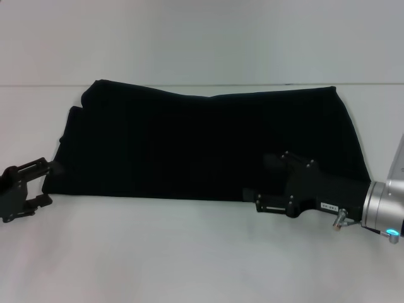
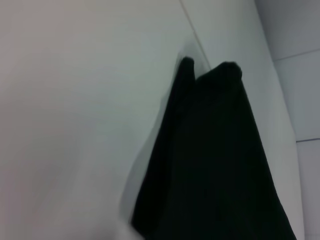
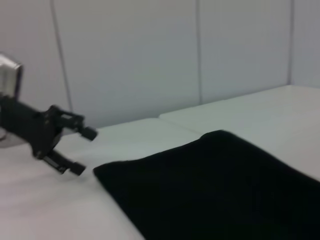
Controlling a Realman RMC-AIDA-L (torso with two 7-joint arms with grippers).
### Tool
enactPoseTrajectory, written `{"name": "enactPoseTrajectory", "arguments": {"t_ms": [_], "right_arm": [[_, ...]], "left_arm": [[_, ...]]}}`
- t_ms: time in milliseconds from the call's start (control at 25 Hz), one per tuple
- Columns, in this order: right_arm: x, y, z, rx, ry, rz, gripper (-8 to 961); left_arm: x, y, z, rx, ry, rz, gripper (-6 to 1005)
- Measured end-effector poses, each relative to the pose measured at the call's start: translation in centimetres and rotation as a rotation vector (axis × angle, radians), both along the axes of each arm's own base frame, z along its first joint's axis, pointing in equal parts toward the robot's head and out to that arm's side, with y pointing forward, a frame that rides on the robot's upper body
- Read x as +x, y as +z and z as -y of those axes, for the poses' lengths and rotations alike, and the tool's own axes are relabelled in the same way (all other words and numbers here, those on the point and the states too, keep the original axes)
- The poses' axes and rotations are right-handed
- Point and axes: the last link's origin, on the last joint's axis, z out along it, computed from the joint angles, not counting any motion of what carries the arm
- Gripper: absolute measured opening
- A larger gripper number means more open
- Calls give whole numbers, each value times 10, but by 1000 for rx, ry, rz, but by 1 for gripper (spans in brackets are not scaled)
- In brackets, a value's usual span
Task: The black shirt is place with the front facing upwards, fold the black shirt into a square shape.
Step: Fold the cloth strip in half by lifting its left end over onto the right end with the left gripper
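Observation:
The black shirt [image 1: 202, 145] lies flat on the white table [image 1: 189, 252] as a wide folded band; no lettering or neck label shows. It also shows in the left wrist view [image 2: 215, 165] and the right wrist view [image 3: 225, 190]. My left gripper [image 1: 43, 183] is open and empty, just off the shirt's near left corner; it also shows in the right wrist view [image 3: 81, 150]. My right gripper [image 1: 257, 181] is low over the shirt's near edge toward the right, its jaws spread, one finger over the cloth and one over the table.
A seam [image 1: 38, 85] runs across the table behind the shirt. A pale panelled wall [image 3: 150, 55] stands beyond the table. Bare white table lies in front of the shirt.

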Motion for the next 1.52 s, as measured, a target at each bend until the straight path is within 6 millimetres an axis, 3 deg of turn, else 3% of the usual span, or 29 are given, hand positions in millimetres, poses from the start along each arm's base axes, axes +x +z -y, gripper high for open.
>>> {"name": "enactPoseTrajectory", "arguments": {"t_ms": [720,1520], "right_arm": [[4,-1,5,-8,-2,6,945],[3,0,4,-5,-9,-14,945]], "left_arm": [[-12,-8,-6,41,116,-10,900],[11,-27,-38,56,57,-58,862]]}}
